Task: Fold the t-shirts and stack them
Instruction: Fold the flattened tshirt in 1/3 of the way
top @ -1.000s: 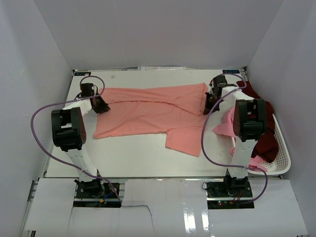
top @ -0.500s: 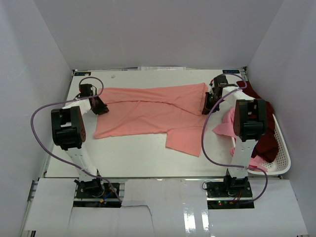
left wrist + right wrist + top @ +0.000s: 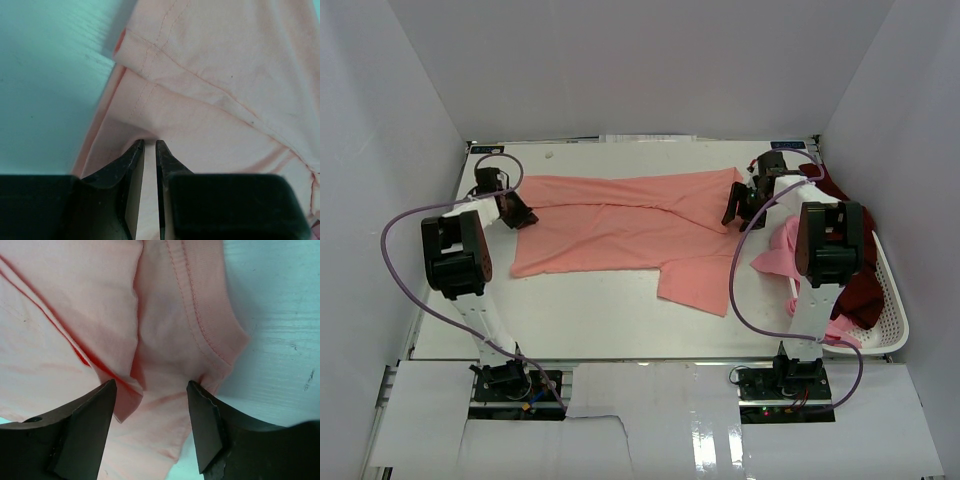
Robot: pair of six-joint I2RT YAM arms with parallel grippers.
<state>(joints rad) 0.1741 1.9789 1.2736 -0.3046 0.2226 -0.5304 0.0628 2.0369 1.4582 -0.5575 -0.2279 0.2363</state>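
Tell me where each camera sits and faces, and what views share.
Top external: fixed above, behind the arms, looking down on the table; both arms show, left hand and right hand flanking the salmon t-shirt.
Left wrist: on that wrist, facing down past its nearly closed fingers onto a shirt hem.
Right wrist: on that wrist, facing down between its spread fingers onto a stitched edge.
Shared: that shirt, the table.

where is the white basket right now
Top view: the white slotted basket sits at the table's right edge, beside the right arm, holding a dark maroon t-shirt.
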